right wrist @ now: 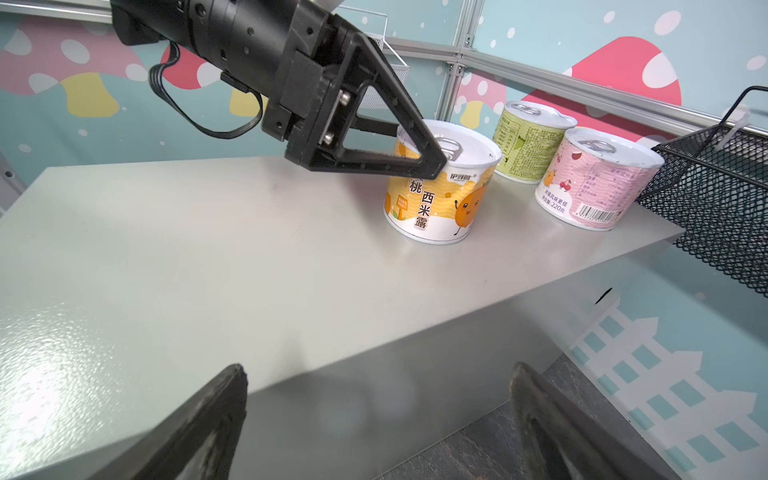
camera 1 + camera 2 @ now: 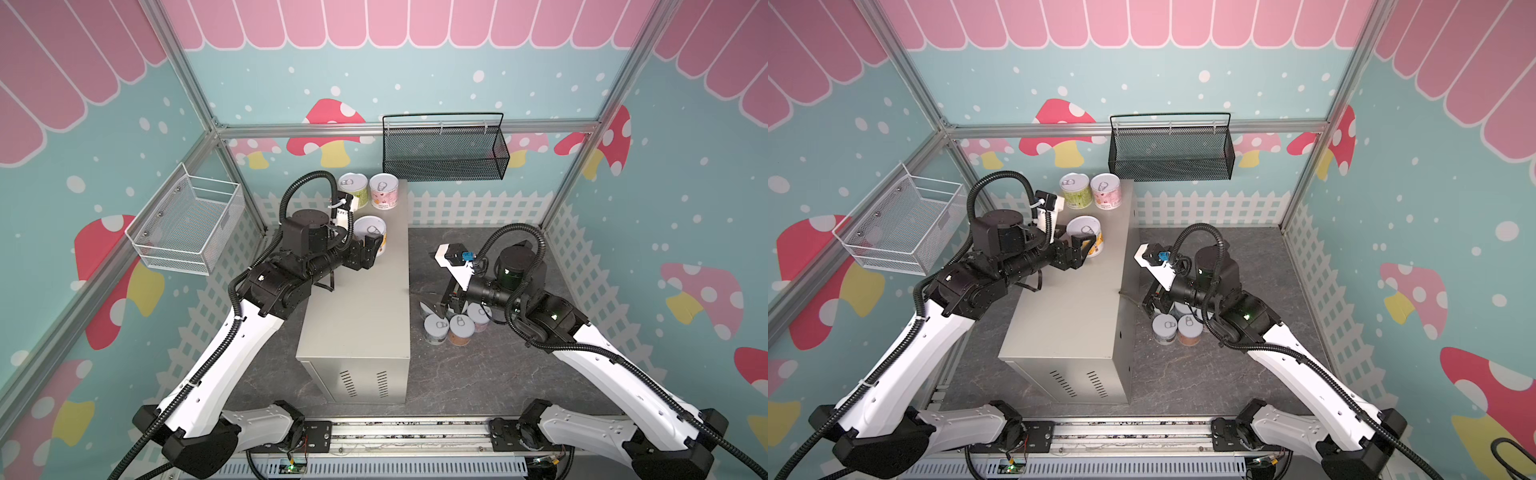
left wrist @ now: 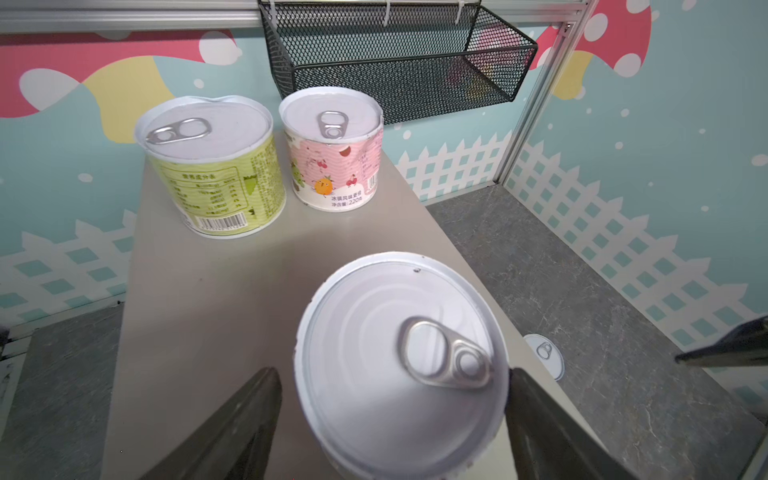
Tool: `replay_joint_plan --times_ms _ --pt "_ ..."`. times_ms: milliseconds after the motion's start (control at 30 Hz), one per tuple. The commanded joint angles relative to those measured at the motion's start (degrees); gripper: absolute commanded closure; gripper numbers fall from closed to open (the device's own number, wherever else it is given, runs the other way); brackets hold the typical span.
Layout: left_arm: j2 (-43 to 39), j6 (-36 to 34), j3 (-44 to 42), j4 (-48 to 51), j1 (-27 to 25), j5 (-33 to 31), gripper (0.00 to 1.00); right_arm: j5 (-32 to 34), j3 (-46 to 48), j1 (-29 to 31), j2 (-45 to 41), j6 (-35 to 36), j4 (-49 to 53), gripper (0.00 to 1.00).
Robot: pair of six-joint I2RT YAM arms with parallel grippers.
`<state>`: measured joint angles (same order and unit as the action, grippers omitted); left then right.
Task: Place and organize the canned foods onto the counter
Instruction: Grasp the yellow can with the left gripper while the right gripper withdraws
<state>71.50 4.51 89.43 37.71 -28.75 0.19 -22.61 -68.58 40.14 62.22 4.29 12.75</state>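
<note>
- Your left tool (image 3: 392,374) straddles the yellow can (image 1: 442,187), which stands upright on the desk (image 3: 208,311). The jaws are partly apart, one finger (image 3: 540,415) at the rim and a gap at the other, so I see no firm clamp.
- Just beyond that tool's tips, the green can (image 3: 212,166) and pink can (image 3: 332,149) stand side by side at the desk's end. The yellow one looks placed to start a second row.
- Your right tool (image 1: 378,370) gapes wide and empty, close beside the desk's flank.
- Under that tool the other cans (image 2: 449,328) sit bunched on the grey base (image 2: 498,374), which is likely why it hovers there.
</note>
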Motion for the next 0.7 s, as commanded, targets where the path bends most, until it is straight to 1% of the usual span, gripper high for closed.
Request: replay_joint_plan --times_ms 0,267,300,333,433,567,667 --pt "-1.9 -0.6 -1.2 -1.2 2.1 1.1 0.18 -1.0 0.7 0.2 0.3 0.8 -2.3 0.01" --pt "-3.6 -2.8 -3.7 -2.9 5.3 4.4 0.18 -0.4 2.1 0.2 0.2 0.3 -4.1 0.01" --pt "-3.8 -3.2 -4.4 -3.6 6.9 4.9 0.19 -0.2 2.3 0.2 0.2 0.0 -4.5 0.01" --pt "-4.0 -3.6 -4.9 -4.2 7.4 5.5 0.19 -0.1 2.5 0.2 0.2 -0.2 -5.0 0.01" --pt "-4.2 -4.5 -6.6 -6.1 9.3 8.2 0.19 1.3 3.1 0.2 0.3 -1.2 -6.3 0.01" --pt "-3.5 -4.8 -7.3 -8.0 12.4 13.7 0.19 3.0 3.5 0.2 0.4 -2.2 -7.5 0.0" --pt "-3.4 -5.3 -7.4 -9.2 12.9 16.3 0.15 3.0 4.1 0.2 0.3 -2.8 -8.7 0.01"
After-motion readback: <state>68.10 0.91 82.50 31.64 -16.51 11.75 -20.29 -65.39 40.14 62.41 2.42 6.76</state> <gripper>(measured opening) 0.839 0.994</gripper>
